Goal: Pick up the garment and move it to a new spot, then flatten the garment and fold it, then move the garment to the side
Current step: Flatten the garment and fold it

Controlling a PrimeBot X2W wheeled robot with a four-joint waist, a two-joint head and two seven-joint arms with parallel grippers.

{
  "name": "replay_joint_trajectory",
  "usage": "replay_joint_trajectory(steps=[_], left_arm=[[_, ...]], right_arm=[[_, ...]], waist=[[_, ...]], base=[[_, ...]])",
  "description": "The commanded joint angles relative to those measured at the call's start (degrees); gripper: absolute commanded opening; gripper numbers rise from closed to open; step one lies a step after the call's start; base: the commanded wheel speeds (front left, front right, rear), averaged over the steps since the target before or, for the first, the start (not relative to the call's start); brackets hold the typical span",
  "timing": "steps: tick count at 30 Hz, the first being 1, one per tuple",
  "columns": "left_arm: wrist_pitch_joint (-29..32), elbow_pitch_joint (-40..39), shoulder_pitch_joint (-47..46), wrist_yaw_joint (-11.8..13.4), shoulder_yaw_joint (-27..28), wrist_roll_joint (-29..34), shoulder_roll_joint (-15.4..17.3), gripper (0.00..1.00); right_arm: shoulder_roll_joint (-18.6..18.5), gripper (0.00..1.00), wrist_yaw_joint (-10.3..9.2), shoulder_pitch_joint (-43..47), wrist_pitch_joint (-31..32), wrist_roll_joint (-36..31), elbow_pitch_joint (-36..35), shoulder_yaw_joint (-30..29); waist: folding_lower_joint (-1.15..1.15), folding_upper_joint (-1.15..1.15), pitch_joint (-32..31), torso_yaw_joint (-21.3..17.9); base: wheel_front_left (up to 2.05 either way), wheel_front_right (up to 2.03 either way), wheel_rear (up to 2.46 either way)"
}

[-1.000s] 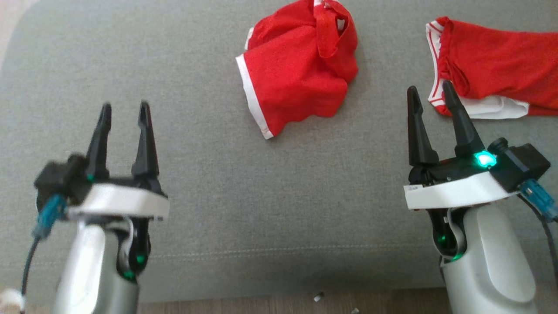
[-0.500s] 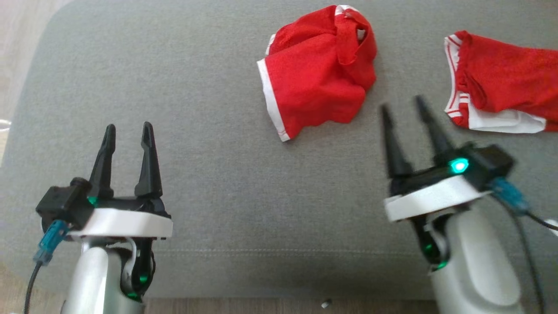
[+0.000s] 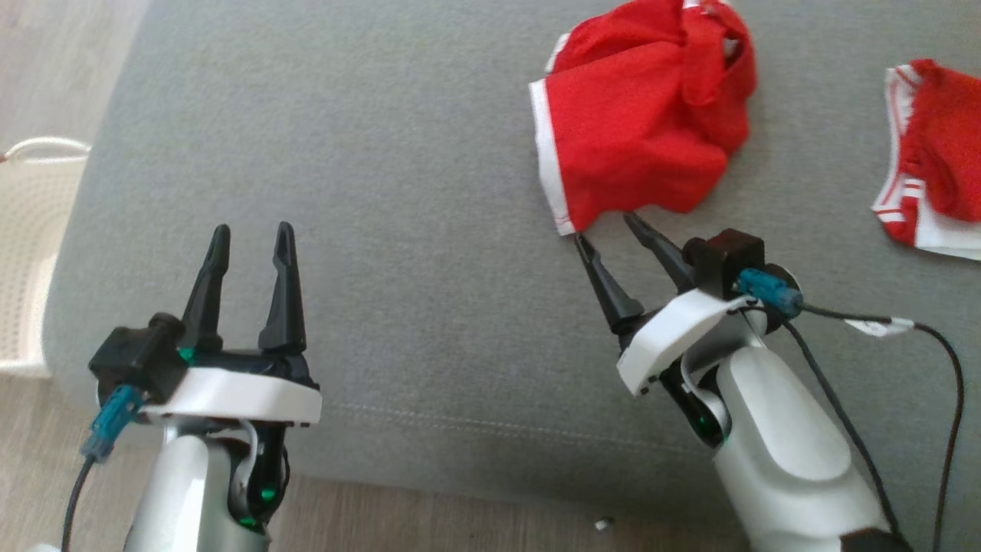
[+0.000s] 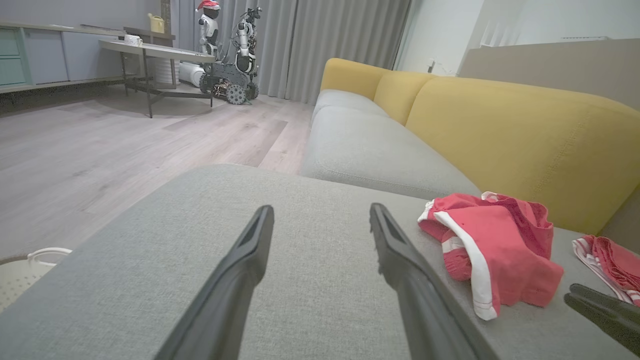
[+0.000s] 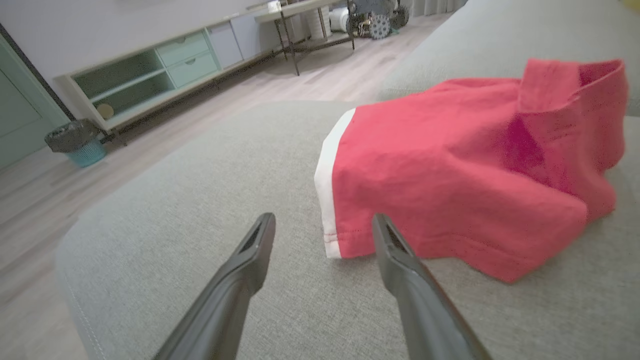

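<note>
A crumpled red garment [image 3: 640, 138] with a white hem lies on the grey cushion [image 3: 383, 153], toward its far right. My right gripper [image 3: 606, 228] is open and leans left, its fingertips just short of the garment's near white-hemmed corner. In the right wrist view the garment [image 5: 450, 170] lies close ahead, its hem corner between the tips of the open right gripper [image 5: 323, 217]. My left gripper [image 3: 254, 230] is open and holds nothing, well to the left over bare cushion. In the left wrist view the left gripper [image 4: 321, 209] points past the garment [image 4: 495, 250].
A second red and white garment [image 3: 931, 176] lies at the far right. A white basket [image 3: 31, 253] stands on the floor left of the cushion. The yellow sofa back [image 4: 525, 135] rises behind. The cushion's front edge and wooden floor [image 3: 460, 521] are near me.
The head camera has swung left, so everything sits further right in the picture. My right gripper has gone down and left to the garment's near corner. Both grippers stay open.
</note>
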Motion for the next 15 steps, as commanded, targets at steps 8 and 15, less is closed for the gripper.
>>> replay_joint_trajectory(steps=[8,15], left_arm=[[-0.3,-1.2,-2.9,1.2,-0.4,-2.2,0.5,1.00],[-0.3,-1.3,-3.8,2.1,-2.5,-3.7,0.5,1.00]], right_arm=[[0.8,1.00,0.20,-7.4,-1.0,-3.7,9.2,-1.5],[1.2,1.00,0.20,-11.1,-1.6,-6.1,15.9,-4.0]], waist=[[0.00,0.00,2.9,4.8],[0.00,0.00,4.7,7.2]], base=[[0.00,0.00,0.00],[0.00,0.00,0.00]])
